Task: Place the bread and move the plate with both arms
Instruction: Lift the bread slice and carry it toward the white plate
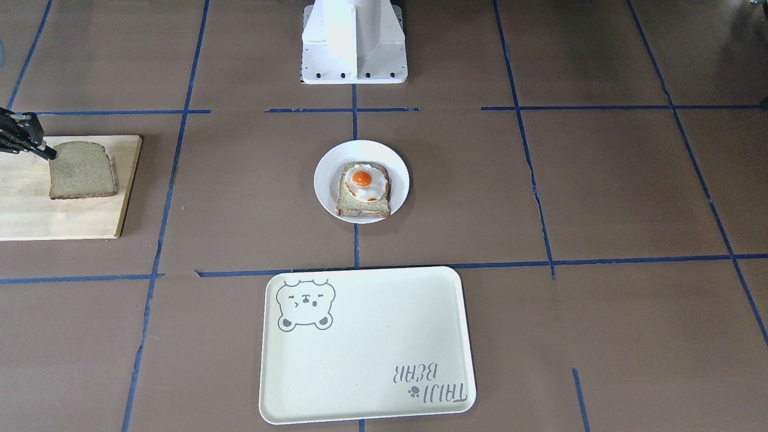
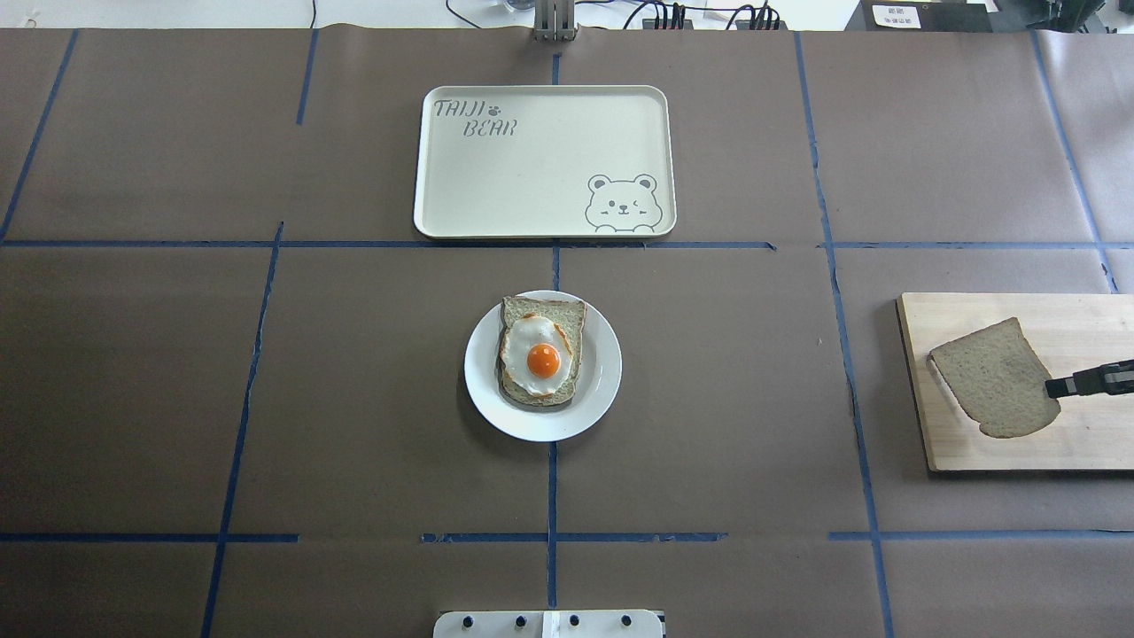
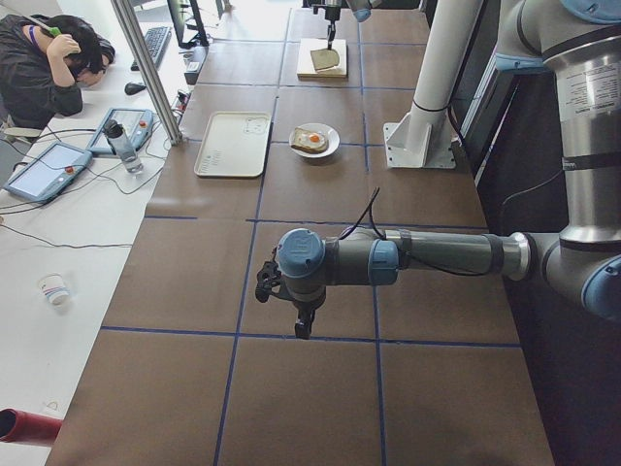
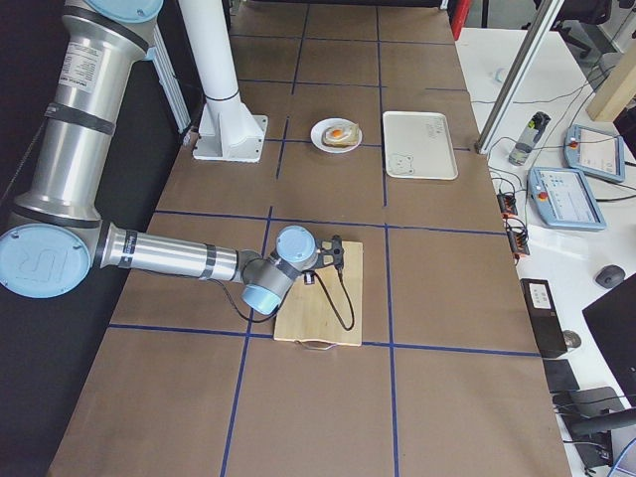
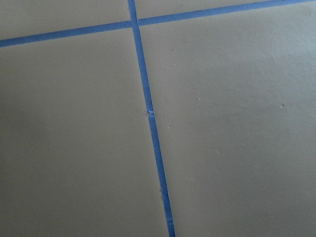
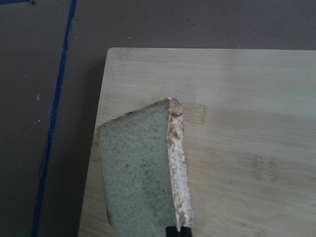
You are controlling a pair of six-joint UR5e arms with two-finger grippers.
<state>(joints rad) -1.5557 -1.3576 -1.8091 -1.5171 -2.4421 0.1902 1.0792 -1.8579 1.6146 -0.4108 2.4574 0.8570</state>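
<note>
The plain brownish-grey bread [image 2: 997,377] is held over a wooden cutting board [image 2: 1019,443] at the table's right end. My right gripper [image 2: 1054,387] is shut on the slice's crust edge. In the right wrist view the bread [image 6: 138,168] hangs tilted from the fingertips [image 6: 177,231]. The front-facing view shows the same grip [image 1: 51,155] at the corner of the bread [image 1: 81,171]. The white plate [image 2: 602,372] sits at the table's middle and bears a slice with a fried egg [image 2: 540,350]. My left gripper [image 3: 304,325] hangs over bare table far from the plate; I cannot tell whether it is open.
A cream rectangular tray [image 2: 532,168] with a bear drawing lies beyond the plate, away from the robot. The white pedestal base [image 1: 354,42] stands on the robot's side of the plate. Blue tape lines cross the brown table. An operator sits beyond the table's far edge in the exterior left view.
</note>
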